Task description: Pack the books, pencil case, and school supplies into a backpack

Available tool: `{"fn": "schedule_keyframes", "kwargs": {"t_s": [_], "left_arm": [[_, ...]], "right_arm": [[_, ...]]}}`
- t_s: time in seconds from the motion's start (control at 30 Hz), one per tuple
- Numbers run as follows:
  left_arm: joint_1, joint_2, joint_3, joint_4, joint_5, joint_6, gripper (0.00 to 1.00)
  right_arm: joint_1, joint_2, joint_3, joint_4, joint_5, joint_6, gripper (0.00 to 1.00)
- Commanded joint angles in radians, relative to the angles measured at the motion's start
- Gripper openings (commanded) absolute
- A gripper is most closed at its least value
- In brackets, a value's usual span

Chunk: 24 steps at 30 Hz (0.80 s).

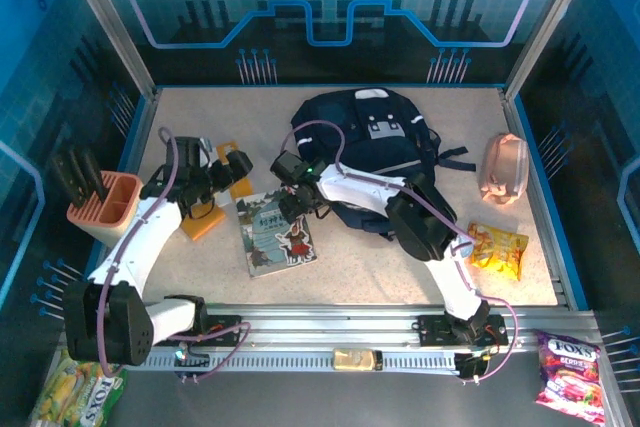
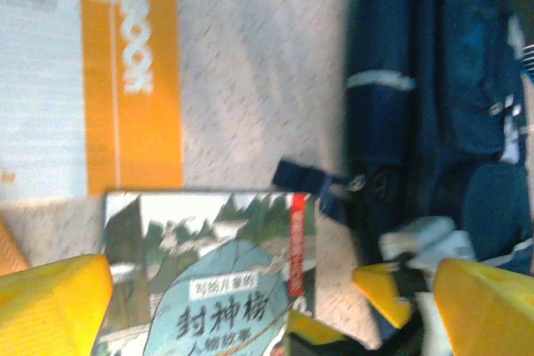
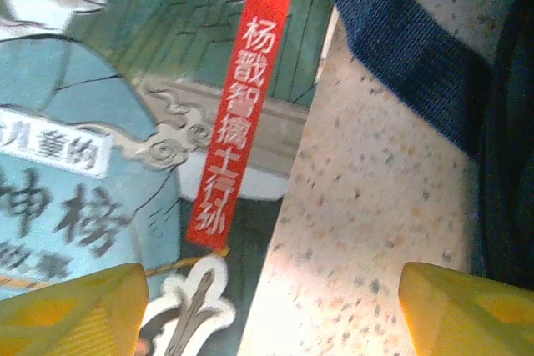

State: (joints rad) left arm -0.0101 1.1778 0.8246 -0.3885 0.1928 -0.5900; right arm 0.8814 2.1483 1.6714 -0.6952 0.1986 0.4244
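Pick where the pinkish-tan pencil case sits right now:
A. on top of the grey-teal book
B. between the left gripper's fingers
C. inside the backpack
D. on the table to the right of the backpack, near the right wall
D: the top view shows the pencil case lying on the table to the right of the backpack, close to the right wall.

Right claw (image 3: 267, 313) over a book
Parted yellow fingertips (image 3: 75, 310) straddle the grey-teal book (image 3: 125, 122) edge on the speckled worktop (image 3: 367, 189); a navy backpack strap (image 3: 400, 31) lies beyond.
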Motion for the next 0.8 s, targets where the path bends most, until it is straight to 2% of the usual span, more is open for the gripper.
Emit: {"fn": "schedule_keyframes", "kwargs": {"t_s": [0.0, 0.1, 0.37, 0.53, 0.7, 0.77], "left_arm": [[0.009, -0.033, -0.074, -0.034, 0.048, -0.049, 0.97], [0.006, -0.028, -0.132, -0.029, 0.082, -0.071, 0.91], [0.003, -0.022, -0.214, -0.064, 0.086, -0.082, 0.85], [0.003, 0.008, -0.247, -0.048, 0.091, -0.075, 0.71], [0.002, 0.063, -0.26, -0.022, 0.106, -0.067, 0.56], [0.002, 0.086, -0.263, -0.008, 0.116, -0.067, 0.53]], "right_arm": [[-0.019, -0.087, -0.062, 0.086, -0.115, 0.111, 0.74], [-0.036, -0.085, -0.094, 0.106, -0.164, 0.166, 0.64], [-0.046, -0.039, -0.082, 0.072, -0.168, 0.186, 0.53], [-0.048, -0.003, -0.048, 0.035, -0.158, 0.18, 0.43], [-0.049, 0.019, -0.041, 0.022, -0.16, 0.184, 0.39], [-0.05, 0.024, -0.041, 0.021, -0.163, 0.186, 0.38]]}}
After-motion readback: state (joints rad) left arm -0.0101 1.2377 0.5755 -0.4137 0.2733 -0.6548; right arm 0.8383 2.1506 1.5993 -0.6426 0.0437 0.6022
